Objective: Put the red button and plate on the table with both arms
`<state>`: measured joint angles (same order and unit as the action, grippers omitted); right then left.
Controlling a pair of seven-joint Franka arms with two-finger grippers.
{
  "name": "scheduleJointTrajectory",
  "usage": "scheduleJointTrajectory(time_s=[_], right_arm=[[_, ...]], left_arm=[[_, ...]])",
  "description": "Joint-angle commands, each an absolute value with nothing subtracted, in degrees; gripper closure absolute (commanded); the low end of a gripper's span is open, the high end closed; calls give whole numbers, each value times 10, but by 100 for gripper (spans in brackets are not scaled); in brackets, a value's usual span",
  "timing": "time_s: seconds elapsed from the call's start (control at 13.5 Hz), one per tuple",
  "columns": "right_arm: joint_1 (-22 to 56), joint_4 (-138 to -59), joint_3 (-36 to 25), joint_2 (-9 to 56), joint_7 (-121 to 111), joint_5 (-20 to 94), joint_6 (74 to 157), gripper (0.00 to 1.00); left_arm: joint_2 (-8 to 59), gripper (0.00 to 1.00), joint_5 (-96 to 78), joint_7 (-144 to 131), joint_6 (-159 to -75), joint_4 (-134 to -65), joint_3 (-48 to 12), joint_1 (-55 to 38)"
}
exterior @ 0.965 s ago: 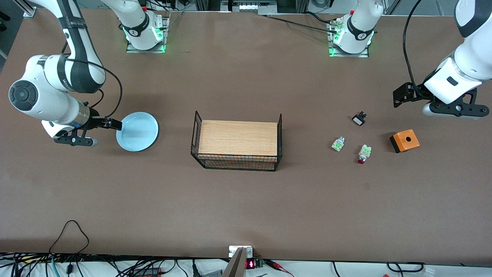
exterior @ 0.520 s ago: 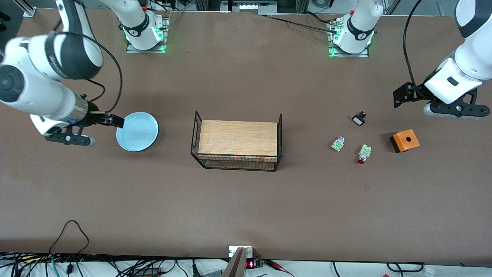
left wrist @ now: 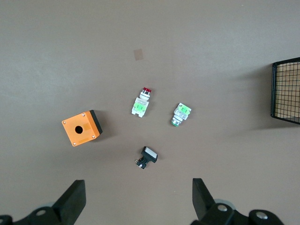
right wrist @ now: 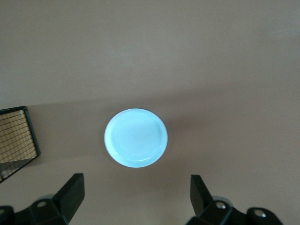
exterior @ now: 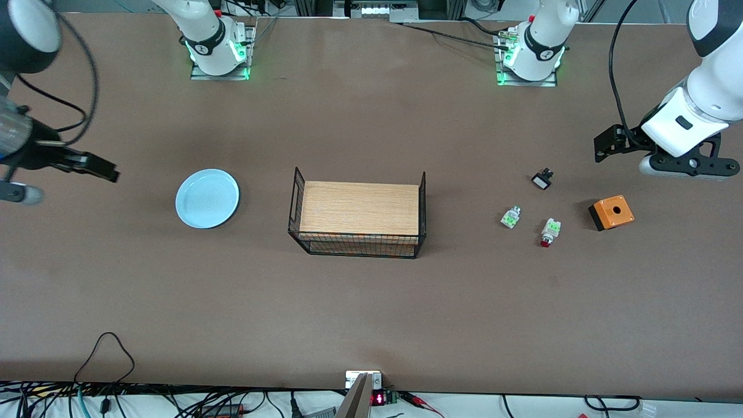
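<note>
Jaws of both grippers stand apart and hold nothing. The right gripper [right wrist: 136, 199] hangs high over the tabletop [exterior: 371, 313] at the right arm's end, apart from the plate [exterior: 207, 198], which lies flat on the bare surface beside the wire basket [exterior: 359, 213], toward the right arm's end of it. The left gripper [left wrist: 136, 201] hangs over the left arm's end of the tabletop, above the spot just beside the orange box [exterior: 611, 212].

The red button [exterior: 548, 231] lies on its side on the tabletop between the basket and the orange box, its red cap pointing toward the front camera. Just beside it, toward the basket, lies a green-white part [exterior: 510, 217] without a red cap. A small black-and-white part [exterior: 542, 179] lies farther from the front camera than both. All four small items rest apart from one another, none touching.
</note>
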<state>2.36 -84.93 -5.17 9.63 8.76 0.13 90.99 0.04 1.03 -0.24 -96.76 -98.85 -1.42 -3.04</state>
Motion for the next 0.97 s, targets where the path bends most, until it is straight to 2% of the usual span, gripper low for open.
scheduleJointTrajectory(time_s=[0.0, 0.22, 0.89], right_arm=[[-2, -846, -48, 86, 46, 4, 873, 0], [-1, -902, -50, 55, 13, -1, 902, 0], [2, -904, -48, 45, -6, -3, 903, 0]], left_arm=[[-3, 0, 24, -2, -967, -989, -15, -30], [-2, 0, 25, -2, -968, -988, -14, -29], [-4, 0, 25, -2, -963, -989, -16, -30]])
